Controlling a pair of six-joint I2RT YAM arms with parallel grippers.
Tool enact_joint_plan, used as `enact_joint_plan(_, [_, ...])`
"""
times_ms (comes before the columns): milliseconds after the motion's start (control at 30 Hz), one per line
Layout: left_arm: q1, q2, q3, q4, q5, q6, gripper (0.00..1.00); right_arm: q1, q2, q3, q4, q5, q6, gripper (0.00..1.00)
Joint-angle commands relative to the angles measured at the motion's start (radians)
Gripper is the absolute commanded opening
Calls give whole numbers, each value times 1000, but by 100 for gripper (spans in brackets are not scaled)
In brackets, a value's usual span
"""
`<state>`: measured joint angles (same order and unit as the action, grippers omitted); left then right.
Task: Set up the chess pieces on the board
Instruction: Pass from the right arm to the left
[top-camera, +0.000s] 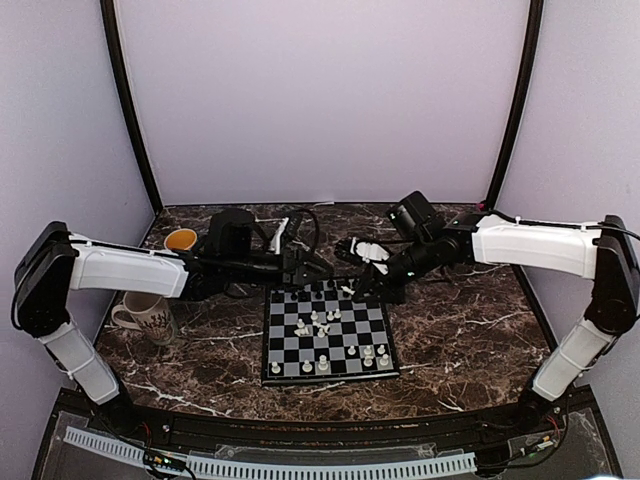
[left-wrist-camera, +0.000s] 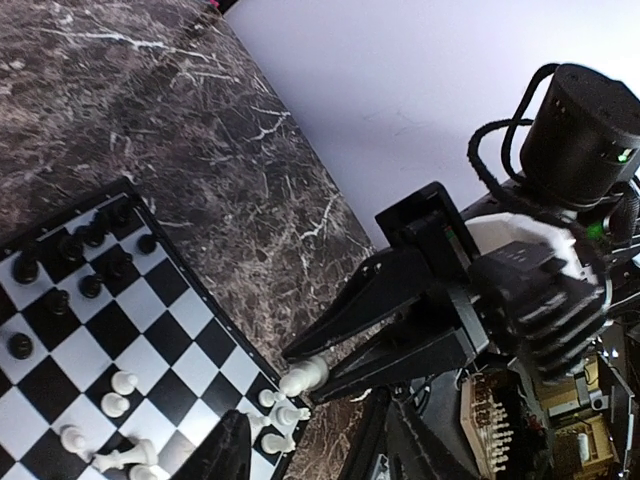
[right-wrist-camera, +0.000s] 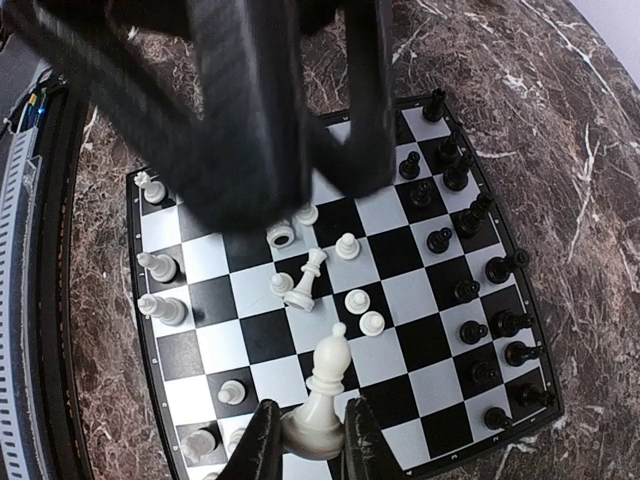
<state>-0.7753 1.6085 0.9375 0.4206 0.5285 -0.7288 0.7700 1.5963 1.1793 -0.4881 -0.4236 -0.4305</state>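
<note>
Pinched narrow in the right gripper (right-wrist-camera: 308, 440), a white bishop (right-wrist-camera: 322, 385) leans well over to its side, gripped low on its body by both fingertips. It hangs at the far rim of the board (right-wrist-camera: 185, 355), near the corner on the right arm's side; whether its base touches a square I cannot tell. Below it the white pieces (right-wrist-camera: 347, 245) are scattered: a few stand along one edge, several pawns sit loose mid-board, and two or three lie toppled together at the centre. Black pieces (right-wrist-camera: 470, 290) crowd the opposite side in two rough rows, close to the rim. Blurred and large across the top of the right wrist view is the left arm (right-wrist-camera: 250, 110); the left gripper (top-camera: 315, 268) reaches over the middle of the board's far edge, just beside the right one, and the frames do not show how wide its jaws stand. Further left on the table (top-camera: 470, 340) sits a cup with an orange inside (top-camera: 181, 240), with nothing visible in it, and nearer the front a white mug (top-camera: 143, 316) whose mouth the arm hides. Bare marble lies right of the board and in front of it, up to the table's near edge.
</note>
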Motion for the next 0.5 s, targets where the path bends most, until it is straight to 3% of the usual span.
enact_joint_plan(0, [-38, 87, 18, 192, 67, -140, 46, -6, -43, -19, 59, -51, 9, 17])
enact_joint_plan(167, [-65, 180, 66, 238, 81, -187, 38, -7, -60, -49, 64, -54, 3, 17])
enact_joint_plan(467, [-70, 205, 64, 271, 70, -210, 28, -6, -61, -63, 62, -72, -12, 18])
